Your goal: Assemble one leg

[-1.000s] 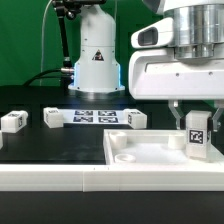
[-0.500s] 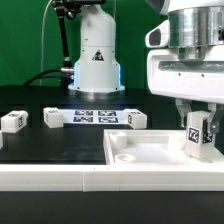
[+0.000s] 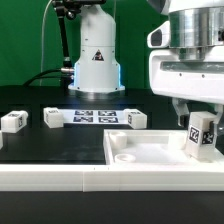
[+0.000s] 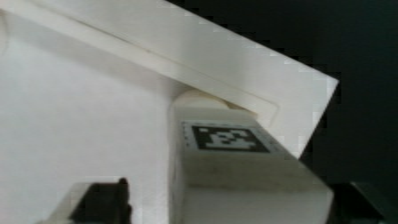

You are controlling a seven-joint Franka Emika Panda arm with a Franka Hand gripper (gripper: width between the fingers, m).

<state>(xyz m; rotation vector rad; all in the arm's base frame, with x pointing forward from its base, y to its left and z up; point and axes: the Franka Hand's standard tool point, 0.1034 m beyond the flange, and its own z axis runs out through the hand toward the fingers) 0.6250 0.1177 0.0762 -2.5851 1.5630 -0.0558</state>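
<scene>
A leg (image 3: pixel 201 135), a small white block with a black-and-white tag, stands upright at the right corner of the large flat white panel (image 3: pixel 140 152). My gripper (image 3: pixel 200 120) hangs straight over it with one finger on each side. In the wrist view the leg (image 4: pixel 240 160) sits between the dark fingertips (image 4: pixel 107 202). The jaws are closed on the leg and hold it. The foot of the leg is hidden by the panel's rim.
Three more tagged legs (image 3: pixel 12 121) (image 3: pixel 52 118) (image 3: pixel 135 119) lie on their sides in a row on the black table. The marker board (image 3: pixel 92 116) lies among them, before the arm's white base (image 3: pixel 97 60). A long white bar (image 3: pixel 90 178) runs along the front.
The gripper's body has turned. The leg has moved a little to the right and now leans slightly.
</scene>
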